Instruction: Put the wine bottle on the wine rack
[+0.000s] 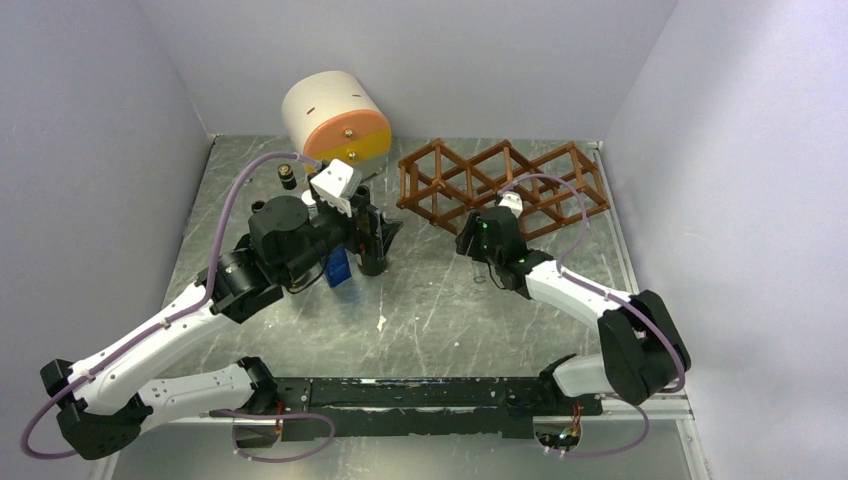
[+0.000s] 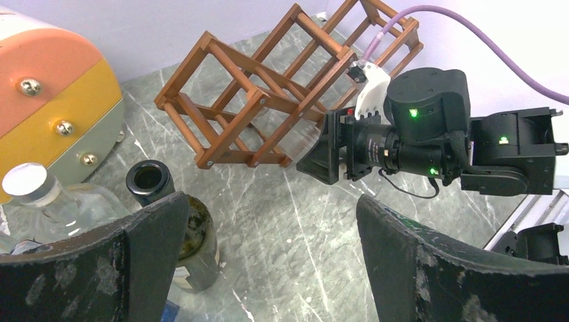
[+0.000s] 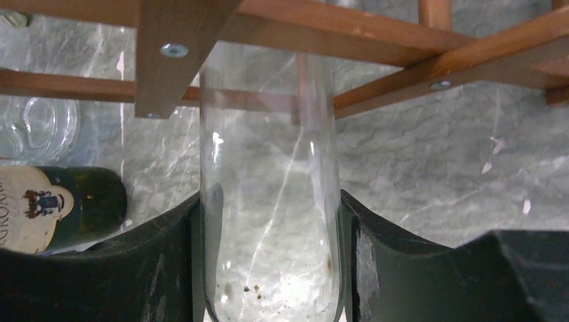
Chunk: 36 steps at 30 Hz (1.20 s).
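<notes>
The reddish-brown wooden lattice wine rack [image 3: 164, 67] looks to stand loose on the grey marbled desk [image 1: 430, 320]. The biggest risk, then, is that a push along the bottle slides or tips the whole frame instead of seating the bottle in a cell.

Next is the clear glass wine bottle [image 3: 268, 154]. The right claw [image 3: 268, 201] is clamped on its body, and its far end has reached the rack, where a slat crosses it. It could butt against that slat and jam. Smooth glass could also slip or twist in the pads if the angle is off. Whether the end sits properly inside a cell I cannot tell.

The smaller danger is on the other side. The left claw [image 2: 272, 201] gapes wide and holds nothing, just beside an upright dark green glass bottle with a cream label [image 2: 194, 235]. A careless swing could topple it.

The overhead view alone shows both arms and the round cream-and-orange drawer unit [image 1: 335, 115] whole, but the clear bottle is scarcely visible there. Only the right wrist view shows the grip and the crossing slat. The left wrist view adds the green bottle's open mouth and the right claw side-on at the rack.
</notes>
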Each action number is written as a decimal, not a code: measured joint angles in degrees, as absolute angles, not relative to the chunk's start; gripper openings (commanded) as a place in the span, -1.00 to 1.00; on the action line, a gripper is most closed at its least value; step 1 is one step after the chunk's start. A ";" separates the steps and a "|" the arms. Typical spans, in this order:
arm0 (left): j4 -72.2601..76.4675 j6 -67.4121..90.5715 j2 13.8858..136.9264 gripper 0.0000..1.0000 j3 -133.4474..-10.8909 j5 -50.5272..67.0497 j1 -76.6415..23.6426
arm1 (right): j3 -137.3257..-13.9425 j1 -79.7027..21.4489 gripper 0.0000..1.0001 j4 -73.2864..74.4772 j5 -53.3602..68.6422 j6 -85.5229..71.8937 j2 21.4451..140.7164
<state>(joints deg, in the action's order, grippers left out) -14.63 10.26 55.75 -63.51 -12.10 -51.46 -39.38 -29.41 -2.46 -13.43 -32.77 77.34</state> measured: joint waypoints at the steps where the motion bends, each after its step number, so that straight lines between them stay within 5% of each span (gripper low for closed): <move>1: -14.66 10.24 55.75 0.97 -63.51 -12.12 -51.46 | -38.94 -28.58 -1.00 -4.12 -12.58 -32.23 77.82; 20: -15.40 9.85 57.45 0.97 -63.48 -12.91 -51.46 | -41.39 -21.15 -1.00 -20.18 -3.20 -26.74 91.55; 36: -15.81 9.85 57.89 0.97 -63.48 -12.91 -51.46 | -43.31 -21.65 -0.78 -24.23 -8.32 -30.00 94.87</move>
